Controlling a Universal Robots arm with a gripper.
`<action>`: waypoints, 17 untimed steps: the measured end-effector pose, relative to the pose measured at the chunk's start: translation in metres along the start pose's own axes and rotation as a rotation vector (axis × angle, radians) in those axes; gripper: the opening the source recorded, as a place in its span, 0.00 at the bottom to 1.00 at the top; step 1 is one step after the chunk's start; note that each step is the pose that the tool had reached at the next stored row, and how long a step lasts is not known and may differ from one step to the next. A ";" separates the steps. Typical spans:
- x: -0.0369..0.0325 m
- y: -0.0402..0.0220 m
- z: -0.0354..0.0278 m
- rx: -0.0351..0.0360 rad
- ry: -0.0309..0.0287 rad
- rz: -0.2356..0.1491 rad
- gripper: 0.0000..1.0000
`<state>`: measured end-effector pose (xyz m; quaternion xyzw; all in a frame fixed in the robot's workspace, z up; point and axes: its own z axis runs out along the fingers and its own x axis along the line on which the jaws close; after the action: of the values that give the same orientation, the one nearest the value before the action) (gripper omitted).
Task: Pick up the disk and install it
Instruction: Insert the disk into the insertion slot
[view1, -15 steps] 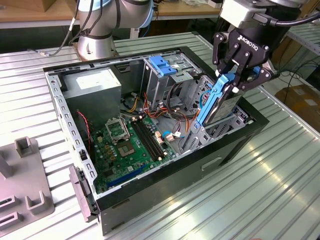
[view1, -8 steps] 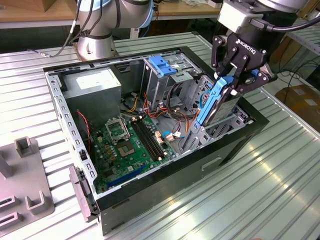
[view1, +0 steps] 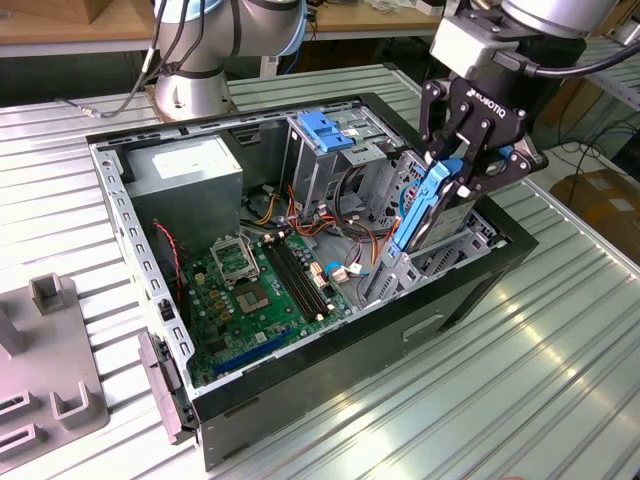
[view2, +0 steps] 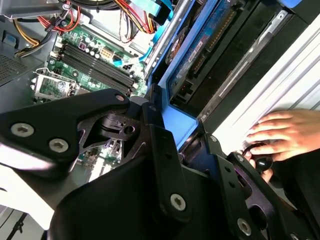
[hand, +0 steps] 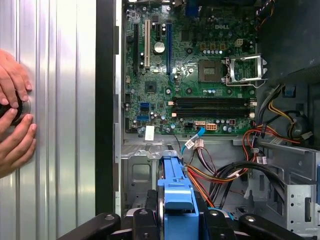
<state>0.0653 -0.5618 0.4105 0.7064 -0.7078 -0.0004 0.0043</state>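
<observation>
The pick-up looks done: the gripper (view1: 458, 168) has its jaws closed on the upper edge of the disk (view1: 425, 205). The disk hangs tilted over the computer case (view1: 300, 370), with its lower end dipping inside the case (blue frame edge showing). By my judgement it is not yet seated, so the installing is left.

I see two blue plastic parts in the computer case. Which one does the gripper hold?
The blue-framed disk, tilted at the exterior view's right, clamped in the gripper. The blue latch sits apart atop the metal cage, untouched.
</observation>
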 end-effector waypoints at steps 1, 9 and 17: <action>0.0000 0.0000 0.0010 0.0000 0.0000 0.000 0.37; 0.0000 -0.0001 0.0091 0.0000 0.0000 0.000 0.37; -0.0001 -0.0001 0.0175 0.0000 0.0000 0.000 0.37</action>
<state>0.0654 -0.5618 0.3930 0.7064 -0.7078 -0.0004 0.0043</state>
